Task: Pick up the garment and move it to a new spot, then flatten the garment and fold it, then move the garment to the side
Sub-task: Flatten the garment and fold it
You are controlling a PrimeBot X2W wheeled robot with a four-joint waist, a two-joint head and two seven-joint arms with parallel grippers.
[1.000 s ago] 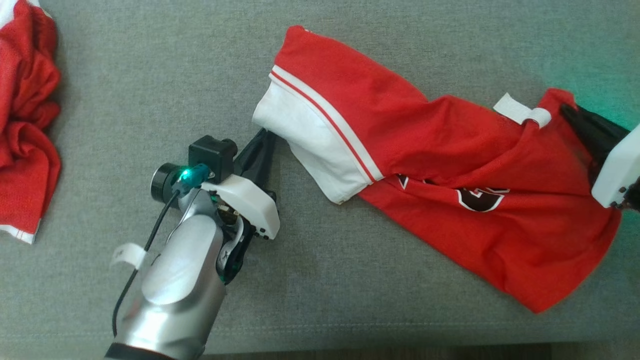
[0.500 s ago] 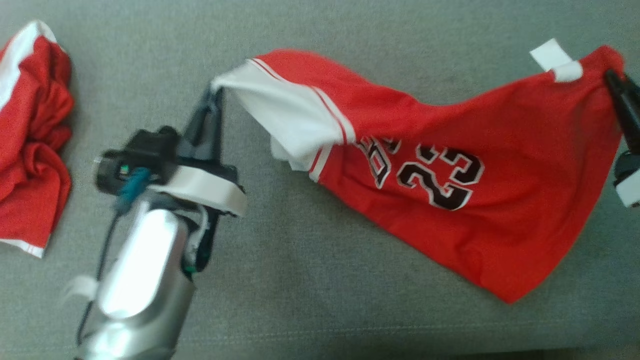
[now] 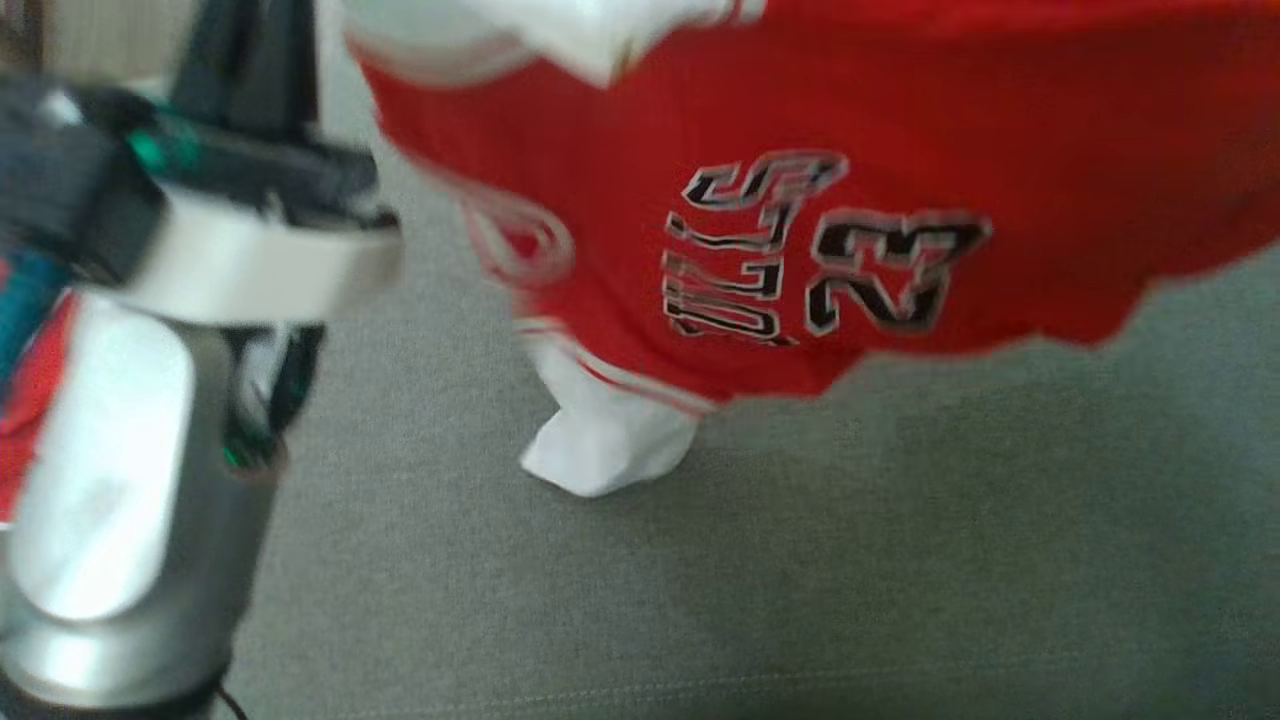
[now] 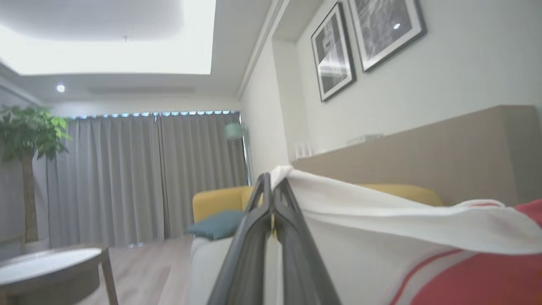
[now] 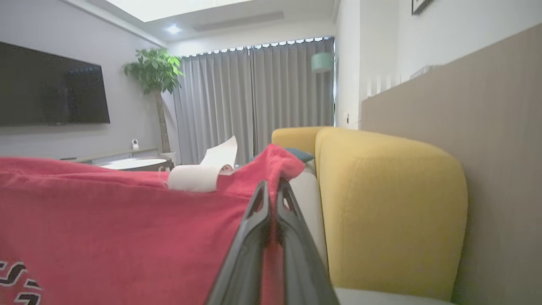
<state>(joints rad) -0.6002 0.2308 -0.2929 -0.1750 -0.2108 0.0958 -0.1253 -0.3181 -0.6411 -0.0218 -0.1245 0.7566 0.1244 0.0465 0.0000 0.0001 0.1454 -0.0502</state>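
Left pincer (image 4: 270,180), right pincer (image 5: 271,187), both clamped on one garment (image 3: 900,120)

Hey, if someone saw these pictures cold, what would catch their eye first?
The red jersey with a 23, hanging across the top of the head view over grey upholstery. The left gripper is shut on its white trim, the right gripper on a red corner, beside a yellow sofa arm.

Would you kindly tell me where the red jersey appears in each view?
Head view: jersey across the top, centre to right.
Left wrist view: jersey lower right, white band uppermost.
Right wrist view: jersey lower left.
Shared landmark: the black lettering, also at right wrist's bottom left.
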